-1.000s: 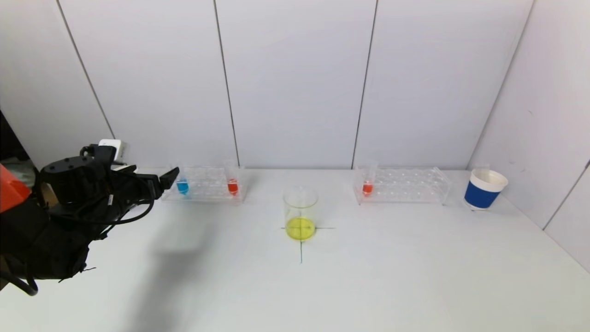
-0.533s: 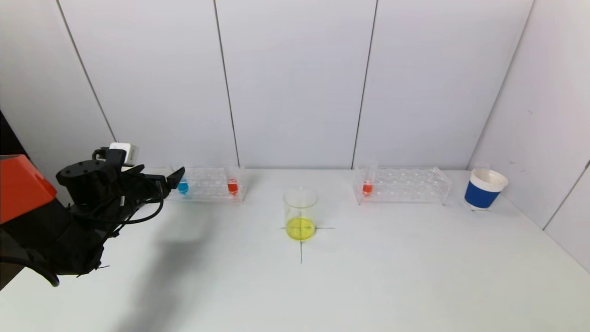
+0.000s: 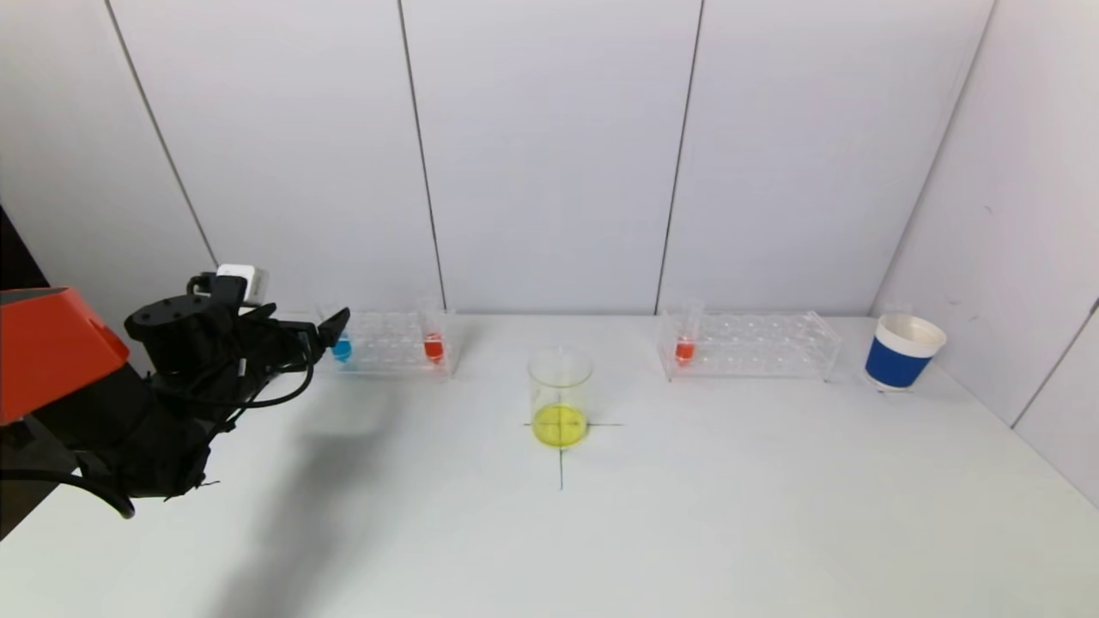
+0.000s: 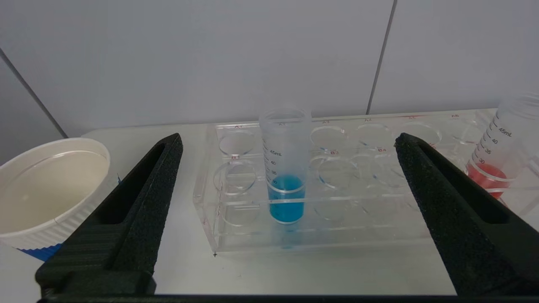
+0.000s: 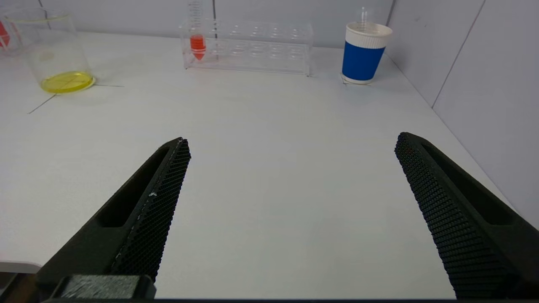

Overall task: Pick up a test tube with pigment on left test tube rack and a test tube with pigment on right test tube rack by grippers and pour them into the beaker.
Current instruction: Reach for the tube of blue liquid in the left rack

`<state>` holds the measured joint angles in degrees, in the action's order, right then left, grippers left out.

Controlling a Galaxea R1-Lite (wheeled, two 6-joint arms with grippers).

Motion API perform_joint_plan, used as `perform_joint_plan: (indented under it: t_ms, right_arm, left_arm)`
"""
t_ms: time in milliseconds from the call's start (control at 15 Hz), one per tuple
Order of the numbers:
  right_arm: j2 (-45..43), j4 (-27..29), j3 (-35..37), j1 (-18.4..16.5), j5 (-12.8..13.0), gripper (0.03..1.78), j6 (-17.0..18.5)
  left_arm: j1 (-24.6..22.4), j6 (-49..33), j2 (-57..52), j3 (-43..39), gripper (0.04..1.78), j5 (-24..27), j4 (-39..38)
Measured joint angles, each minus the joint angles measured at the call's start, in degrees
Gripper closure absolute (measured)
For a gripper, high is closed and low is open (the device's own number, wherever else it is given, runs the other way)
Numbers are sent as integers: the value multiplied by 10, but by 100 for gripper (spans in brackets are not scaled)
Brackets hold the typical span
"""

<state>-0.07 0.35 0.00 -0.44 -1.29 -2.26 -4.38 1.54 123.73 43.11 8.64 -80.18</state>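
My left gripper [image 4: 286, 143] was spread wide and empty, blue tube [image 4: 285, 168] dead ahead between the jaws, upright in the left rack [image 4: 236, 235], not yet reached. Right gripper [image 5: 290, 143] farther off, also spread.

Black left arm [image 3: 163, 403], orange shell, looped cables (white wrist block).

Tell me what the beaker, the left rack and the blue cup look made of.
Beaker: clear glass or plastic; yellow liquid shows through.
Left rack: clear acrylic, probably; glossy flat plates with round holes.
Blue cup: likely paper; matte ribbed blue sleeve, white rim.
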Motion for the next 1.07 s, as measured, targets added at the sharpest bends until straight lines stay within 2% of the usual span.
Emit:
perform_joint_plan:
  t_ms: [1067]
  right_arm:
    - [0, 0, 0, 0, 0, 4, 0]
  left_arm:
    - [2, 0, 43, 61, 6, 0, 18]
